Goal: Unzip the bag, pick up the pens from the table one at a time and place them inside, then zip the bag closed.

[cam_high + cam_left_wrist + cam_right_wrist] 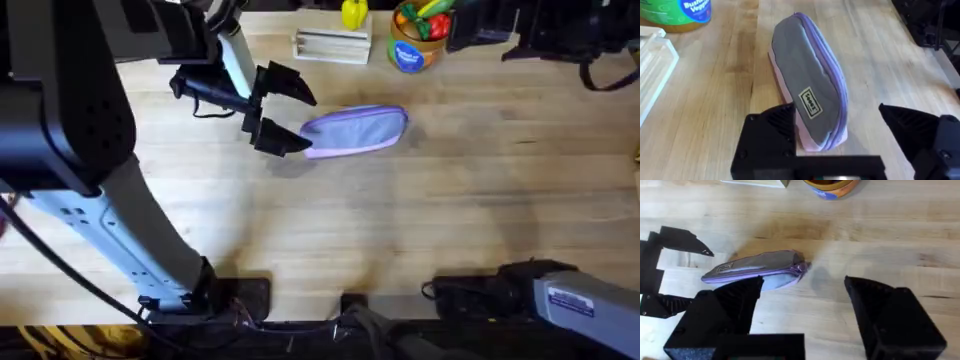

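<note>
On pale grainy planks, left gripper (pixel 283 110) — spread wide — flanks soft rounded bag (pixel 356 130) (lavender).

— Non-task items along the far edge?
— A round orange tub with a blue label (pixel 413 45), filled with red, green and yellow toy fruit. Left of it, near but apart, a pale flat rectangular holder of light sticks (pixel 332 45).
— Anything else?
— A yellow object (pixel 354 13) behind the holder; identity unclear. Dark equipment (pixel 540 30) at the far right corner.
</note>
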